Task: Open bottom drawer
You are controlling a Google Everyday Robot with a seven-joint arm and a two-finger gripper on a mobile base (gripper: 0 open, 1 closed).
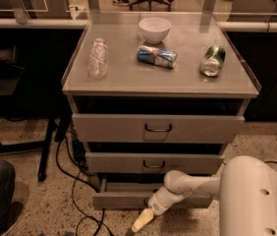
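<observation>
The bottom drawer [119, 199] sat at six o'clock in the view, its flat grey metal front standing a little out beneath the two taller fronts. The hand [146, 218], smooth, cream and tapered, hung low in front of the middle of that front. Whether it was spread or pinching could not be told. A slanted pull might have slipped off the thin handle, and a jerk could have rolled the round can [212, 61] lying on the surface [128, 77].
</observation>
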